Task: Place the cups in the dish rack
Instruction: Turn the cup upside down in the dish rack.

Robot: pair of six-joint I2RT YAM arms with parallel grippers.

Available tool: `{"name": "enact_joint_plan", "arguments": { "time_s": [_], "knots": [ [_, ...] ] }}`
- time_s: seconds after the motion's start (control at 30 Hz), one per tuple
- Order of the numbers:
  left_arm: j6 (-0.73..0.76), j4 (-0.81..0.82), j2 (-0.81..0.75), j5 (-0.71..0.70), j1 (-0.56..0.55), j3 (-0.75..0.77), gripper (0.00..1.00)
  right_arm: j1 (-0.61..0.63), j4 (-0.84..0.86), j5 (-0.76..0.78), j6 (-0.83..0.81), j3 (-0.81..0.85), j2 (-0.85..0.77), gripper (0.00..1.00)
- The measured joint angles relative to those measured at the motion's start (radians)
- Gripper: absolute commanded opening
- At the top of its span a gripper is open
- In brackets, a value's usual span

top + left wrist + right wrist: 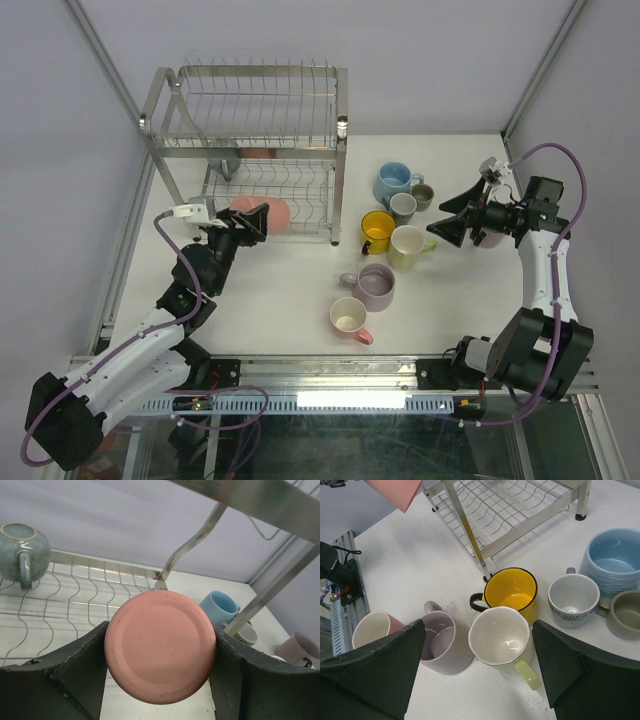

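Salmon-pink mug (160, 647) is clamped sideways between the left fingers (85, 675), base toward the wrist, with the lower wire shelf of the dish rack (195, 539) just ahead and below them and a grey-green mug (22, 550) parked ahead-left. I'd ease it forward under the upper bar, clear of that mug, and let go only once it rests on the wires. Right fingers (385, 670) are spread wide, holding nothing, a pale green mug (500, 635) on the desk (420, 555) right under the gap.
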Motion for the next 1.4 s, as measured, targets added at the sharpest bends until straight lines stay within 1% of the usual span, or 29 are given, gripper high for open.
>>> {"name": "enact_joint_plan", "arguments": {
  "time_s": [0.23,0.37,0.57,0.87,1.07,1.17,1.27,1.4],
  "knots": [
    [-0.077,-0.039,0.073,-0.061,0.055,0.013,0.0,0.0,0.027,-0.011,0.024,0.0,-0.001,0.9],
    [-0.09,-0.006,0.142,-0.089,0.083,0.018,0.0,0.0,0.036,-0.017,0.032,0.0,-0.001,0.9],
    [-0.076,0.136,0.271,-0.127,0.112,0.025,0.0,0.0,0.041,-0.018,0.038,0.0,-0.001,0.9],
    [0.023,0.385,0.472,-0.191,0.146,0.058,0.0,0.0,0.044,-0.019,0.05,0.0,-0.001,0.89],
    [0.077,0.529,0.601,-0.192,0.171,0.091,0.0,0.001,0.043,-0.015,0.049,0.0,-0.001,0.89],
    [0.092,0.575,0.64,-0.179,0.171,0.104,0.0,0.0,0.016,-0.008,0.018,0.0,0.0,0.9],
    [0.097,0.604,0.674,-0.156,0.171,0.12,0.0,-0.014,-0.069,-0.006,-0.068,0.019,0.011,0.91],
    [0.119,0.629,0.735,-0.113,0.171,0.144,0.0,-0.044,-0.193,-0.008,-0.187,0.084,0.059,0.91]
  ]
}}
